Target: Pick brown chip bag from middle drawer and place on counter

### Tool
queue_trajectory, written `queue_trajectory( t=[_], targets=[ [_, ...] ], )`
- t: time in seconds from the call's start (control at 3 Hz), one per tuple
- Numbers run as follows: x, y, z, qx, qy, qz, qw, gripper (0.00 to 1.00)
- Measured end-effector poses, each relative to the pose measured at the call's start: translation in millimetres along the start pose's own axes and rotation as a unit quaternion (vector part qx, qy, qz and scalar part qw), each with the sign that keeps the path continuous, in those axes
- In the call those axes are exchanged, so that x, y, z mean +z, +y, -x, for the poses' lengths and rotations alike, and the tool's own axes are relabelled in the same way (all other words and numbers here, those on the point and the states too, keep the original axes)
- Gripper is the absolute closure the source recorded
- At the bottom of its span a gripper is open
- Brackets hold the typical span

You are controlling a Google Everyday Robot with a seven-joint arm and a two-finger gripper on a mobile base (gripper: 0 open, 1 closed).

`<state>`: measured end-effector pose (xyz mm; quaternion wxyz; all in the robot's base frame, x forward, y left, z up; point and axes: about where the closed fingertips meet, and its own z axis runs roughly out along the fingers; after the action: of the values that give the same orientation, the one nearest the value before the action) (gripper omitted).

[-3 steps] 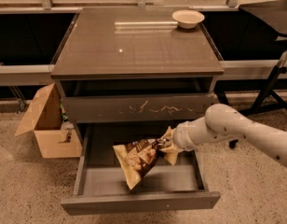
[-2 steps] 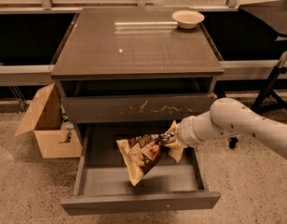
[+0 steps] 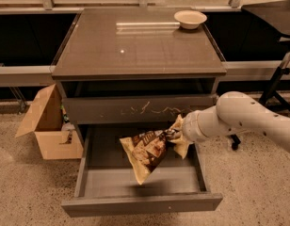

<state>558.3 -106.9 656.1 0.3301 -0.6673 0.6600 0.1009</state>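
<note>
- Far to the left of the hand, a cardboard box [image 3: 46, 126] sits open on the floor beside the cabinet, well out of the way.
- Below the hand, the middle drawer [image 3: 141, 204] is pulled right out, which leaves room to reach in from above. I can see nothing else lying on its grey floor.
- Just left of the hand and hanging down from it is the brown chip bag [image 3: 147, 149]. It tilts with its lower corner dangling over the drawer floor, off the bottom, because it is pinched at one end only.
- The hand [image 3: 174, 135] is clamped on the bag's upper right end, just in front of the scratched drawer front [image 3: 135, 109].
- Above and behind the hand is the desk [image 3: 135, 46], where the bag is meant to go. I'd judge it needs raising past that scratched front and the desk's edge first.
- Up and slightly right, a bowl [image 3: 190, 18] stands at the desk's far corner.
- The arm [image 3: 244, 119] comes in from the right.
</note>
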Motion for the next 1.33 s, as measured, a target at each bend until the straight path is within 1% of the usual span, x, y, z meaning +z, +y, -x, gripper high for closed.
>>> queue_trajectory(
  t=[0.33,0.67,1.0,1.33],
  targets=[
    [-18.3,-3.0,5.4,-0.010,0.016,-0.020,0.9996,1.00],
    [-58.5,-13.8,16.6,-0.034,0.041,-0.061,0.9967,1.00],
    [-109.5,-35.5,30.9,-0.061,0.059,-0.112,0.9901,1.00],
    [-137.5,-57.5,42.1,-0.085,0.058,-0.146,0.9840,1.00]
  ],
)
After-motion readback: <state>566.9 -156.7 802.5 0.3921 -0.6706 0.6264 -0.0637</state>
